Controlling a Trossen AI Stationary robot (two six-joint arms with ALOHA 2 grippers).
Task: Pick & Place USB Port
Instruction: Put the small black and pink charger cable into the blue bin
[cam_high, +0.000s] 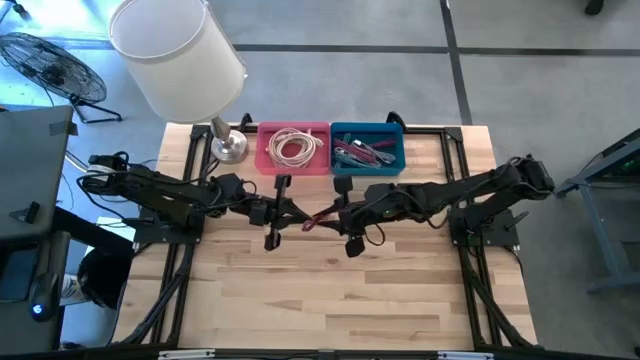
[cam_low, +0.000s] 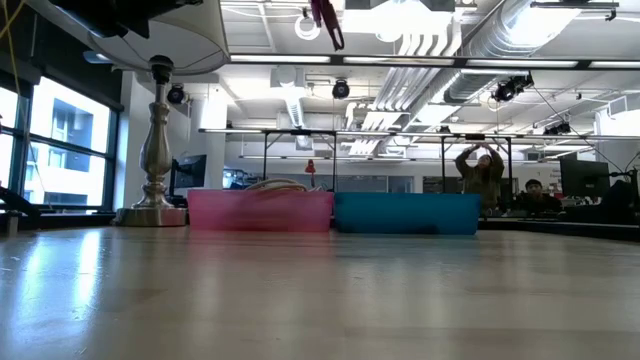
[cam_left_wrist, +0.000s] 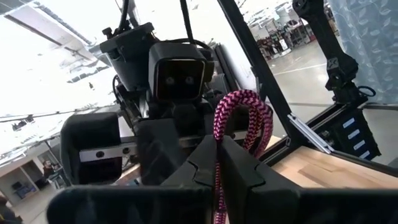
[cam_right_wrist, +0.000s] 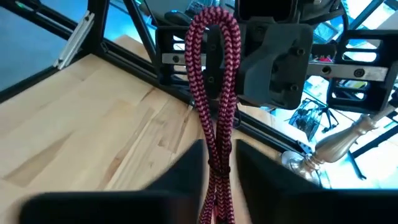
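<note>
Pale wooden planks make up the table, whose near half is seen bare in the high view. Above its middle the two arms meet, and a red-and-black braided USB cable is held up between them, clear of the wood. The left gripper is seen from its own wrist camera with its dark fingers pressed together on the cable, a loop of which stands up above them. The right gripper faces it just beside, and in the right wrist view its fingers are drawn in narrow on either side of the doubled cable, which passes down between them (whether the pads are actually pressing it cannot be told). From table height only a short length of the cable is seen hanging at the top of the frame. Farther back, at the far edge, a pink bin holding a coiled white cable is set touching a blue bin with mixed cables in it. A table lamp with a white shade and a metal base stands just beside the pink bin. Beyond the table, a person with raised arms is seen in the room.
</note>
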